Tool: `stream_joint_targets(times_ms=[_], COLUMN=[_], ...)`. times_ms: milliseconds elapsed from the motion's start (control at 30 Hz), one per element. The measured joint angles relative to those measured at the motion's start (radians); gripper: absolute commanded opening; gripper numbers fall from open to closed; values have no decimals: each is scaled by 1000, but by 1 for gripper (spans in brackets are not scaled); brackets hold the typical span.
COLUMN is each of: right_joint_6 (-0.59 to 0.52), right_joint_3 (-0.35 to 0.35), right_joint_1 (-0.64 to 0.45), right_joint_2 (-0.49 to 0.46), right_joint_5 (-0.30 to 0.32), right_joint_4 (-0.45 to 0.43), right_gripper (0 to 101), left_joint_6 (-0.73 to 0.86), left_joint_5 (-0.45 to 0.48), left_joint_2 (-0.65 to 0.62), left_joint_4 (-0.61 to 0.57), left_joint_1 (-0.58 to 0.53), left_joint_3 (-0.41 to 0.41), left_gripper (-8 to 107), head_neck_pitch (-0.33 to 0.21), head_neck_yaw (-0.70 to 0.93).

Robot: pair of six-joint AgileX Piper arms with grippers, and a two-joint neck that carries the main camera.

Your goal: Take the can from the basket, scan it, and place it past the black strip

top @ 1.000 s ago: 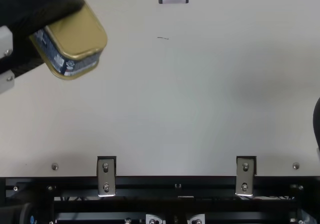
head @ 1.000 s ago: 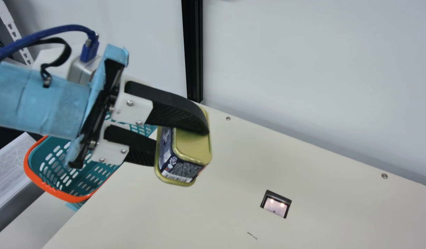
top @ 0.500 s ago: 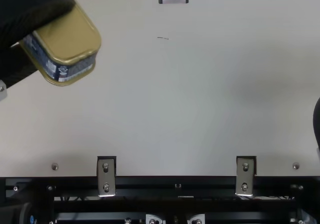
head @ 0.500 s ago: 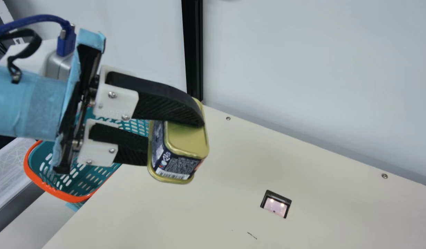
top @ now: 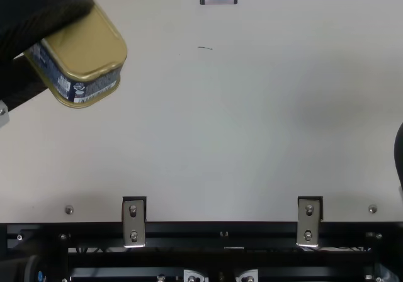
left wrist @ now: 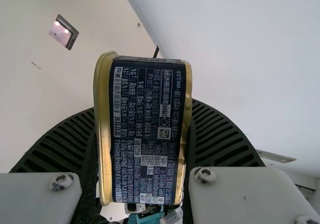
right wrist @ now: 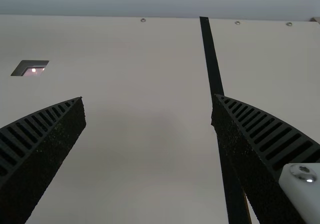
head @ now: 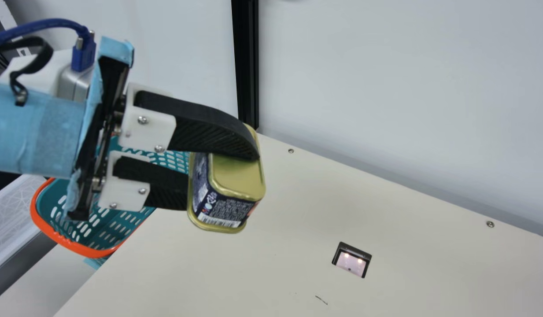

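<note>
- Can (head: 227,191) is out of the basket (head: 68,242) and up in the air, on the basket's side of the scanner window (head: 351,260), well apart from it.
- Left gripper (head: 223,177) is clamped on the can, one finger on each broad face; from where I stand the hold looks firm.
- Right gripper (right wrist: 148,99) has its fingers spread, nothing between them, over the table (right wrist: 140,159).
- Can is tilted. A barcode (head: 218,220) shows on its side in the main view, facing away from the scanner window as far as I can tell. Left wrist view has a long side packed with small print.
- Step in hand, my call: pick done, now lining up the scan. Can't tell whether a read has happened.
- Next move: bring the can across to just above the scanner window, rolling the wrist so the barcode faces down into it.
- Watch for: wrong face down means no read; too low and the can knocks the table around the scanner window.
- After that: the black strip (right wrist: 210,54) lies well apart from the scanner window, probably on the side opposite the basket. Long carry for the left arm, so a handover to the right gripper seems likely.
</note>
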Motion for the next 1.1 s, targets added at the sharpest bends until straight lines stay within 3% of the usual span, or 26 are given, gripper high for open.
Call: stream_joint_targets(times_ms=[800, 1100], right_joint_6=[0, 0], right_joint_3=[0, 0], right_joint_1=[0, 0], right_joint_2=[0, 0], right_joint_5=[0, 0], right_joint_4=[0, 0], right_gripper=[101, 101], left_joint_6=[-93, -93], left_joint_5=[-2, -2], left_joint_2=[10, 10], left_joint_4=[-268, -267], left_joint_1=[67, 67], left_joint_3=[124, 124], left_gripper=[10, 10], head_neck_pitch=[5, 5], head_neck_yaw=[0, 0])
